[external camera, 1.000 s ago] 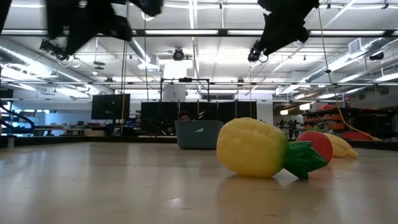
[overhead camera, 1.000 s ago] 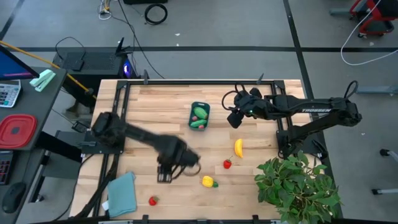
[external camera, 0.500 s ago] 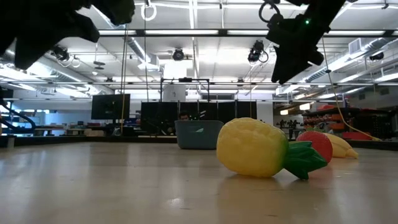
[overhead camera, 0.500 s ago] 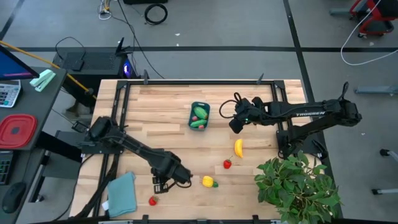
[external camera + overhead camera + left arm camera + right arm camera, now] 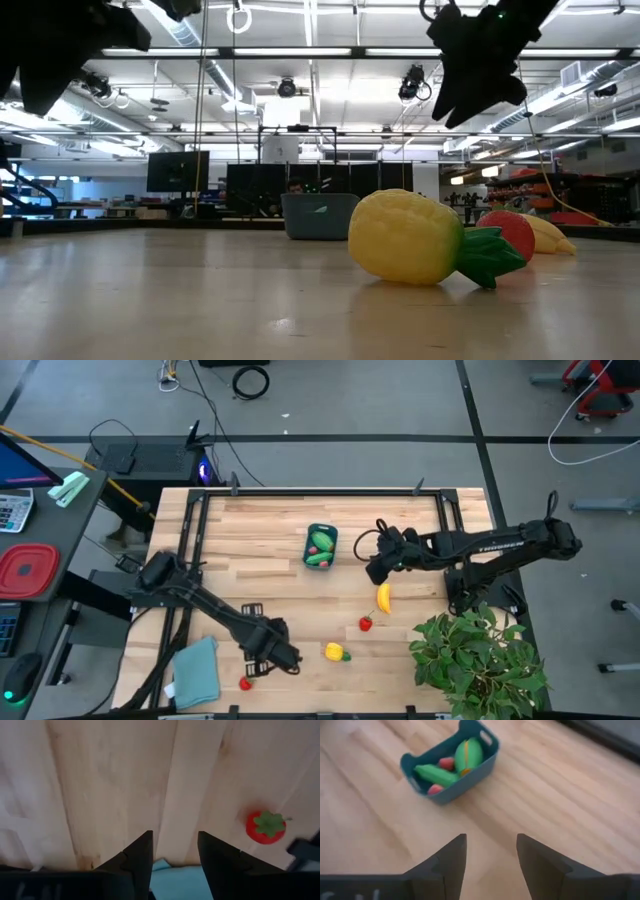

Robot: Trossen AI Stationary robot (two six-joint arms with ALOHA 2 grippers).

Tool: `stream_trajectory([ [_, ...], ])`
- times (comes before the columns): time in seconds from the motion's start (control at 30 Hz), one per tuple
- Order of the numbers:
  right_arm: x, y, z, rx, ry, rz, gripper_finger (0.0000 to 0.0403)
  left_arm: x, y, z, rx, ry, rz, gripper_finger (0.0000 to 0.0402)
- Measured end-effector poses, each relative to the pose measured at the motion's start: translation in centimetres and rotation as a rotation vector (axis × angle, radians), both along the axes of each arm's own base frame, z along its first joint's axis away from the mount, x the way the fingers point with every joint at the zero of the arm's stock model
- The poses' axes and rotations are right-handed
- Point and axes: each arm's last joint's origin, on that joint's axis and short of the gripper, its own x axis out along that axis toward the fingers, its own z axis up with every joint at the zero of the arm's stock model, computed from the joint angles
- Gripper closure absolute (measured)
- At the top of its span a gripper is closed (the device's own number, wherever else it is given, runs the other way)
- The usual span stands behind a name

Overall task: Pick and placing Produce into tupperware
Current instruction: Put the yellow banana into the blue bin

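Note:
The teal tub [image 5: 321, 546] stands mid-table; in the right wrist view the tub [image 5: 451, 762] holds green and red pieces. A banana [image 5: 383, 597], a red strawberry [image 5: 366, 624] and a yellow-and-green piece [image 5: 337, 652] lie on the wood. A second strawberry [image 5: 246, 682] lies near the table's near edge. My left gripper [image 5: 265, 658] hovers open just beside it, with that strawberry [image 5: 265, 826] off to one side of its fingers. My right gripper [image 5: 378, 568] is open above the table between tub and banana. In the low view the yellow-and-green piece [image 5: 410, 238] lies closest.
A flat teal cloth [image 5: 195, 670] lies at the near left corner, next to the left gripper. A big leafy potted plant [image 5: 480, 660] fills the near right corner. Bare wood lies left of the tub. A red container [image 5: 28, 570] sits off the table.
My left gripper has moved toward the table's near edge, down toward the strawberry by the cloth. My right gripper has moved a little toward the near edge, from beside the tub toward the banana. No produce has moved.

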Motion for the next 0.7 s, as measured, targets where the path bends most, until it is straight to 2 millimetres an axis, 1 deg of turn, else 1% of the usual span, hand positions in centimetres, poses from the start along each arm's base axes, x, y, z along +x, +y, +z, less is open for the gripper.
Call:
stream_trajectory([
  [0.17,0.0,0.9,-0.2,0.168,-0.005,0.055,0.022,-0.8,-1.3,0.0,0.032,-0.028,0.077,0.0239],
  [0.27,-0.6,1.3,-0.6,0.331,0.037,-0.024,0.022,-1.2,-2.3,0.0,0.026,-0.056,0.119,0.0239],
  [0.3,-0.9,1.5,-0.7,0.358,0.059,-0.051,0.0222,-1.3,-2.6,-0.1,0.021,-0.067,0.133,0.0239],
  [0.5,-2.7,2.8,-1.4,0.423,0.205,-0.193,0.0237,-1.7,-4.7,-0.1,-0.044,-0.144,0.157,0.0239],
  [0.7,-3.1,4.2,-1.6,0.526,0.242,-0.237,0.0245,-1.8,-6.3,-0.1,-0.117,-0.215,0.167,0.0239],
])
